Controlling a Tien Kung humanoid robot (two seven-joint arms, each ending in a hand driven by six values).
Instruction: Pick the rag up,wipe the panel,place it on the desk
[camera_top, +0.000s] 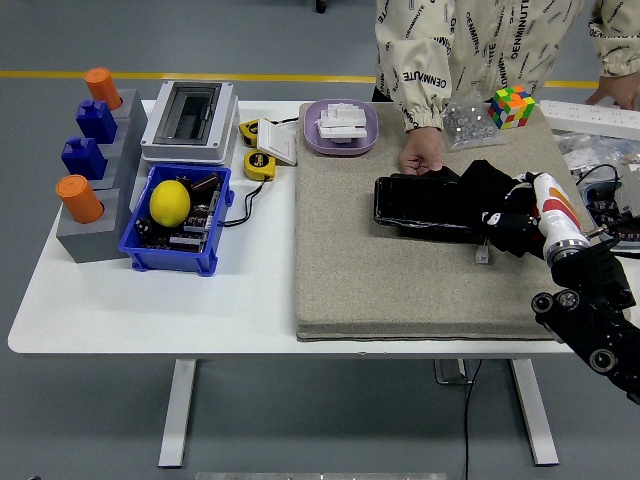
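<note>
Right hand (505, 215) clamped on the dark rag (487, 185), pressing it on the panel's (425, 205) right end; a person's hand (422, 157) steadies the far edge. Wiping underway, I'd say; setting down remains.

A grey floor (90, 420) fills the frame's lower part and its left edge, smooth and evenly lit. Across the top runs a yellow line (180, 75) painted on the floor, left to right, behind the furniture. A white table (150, 310) spans the middle of the frame, its near edge toward the bottom. Two white legs (176, 412) stand under it, one lower left, one lower right.
</note>
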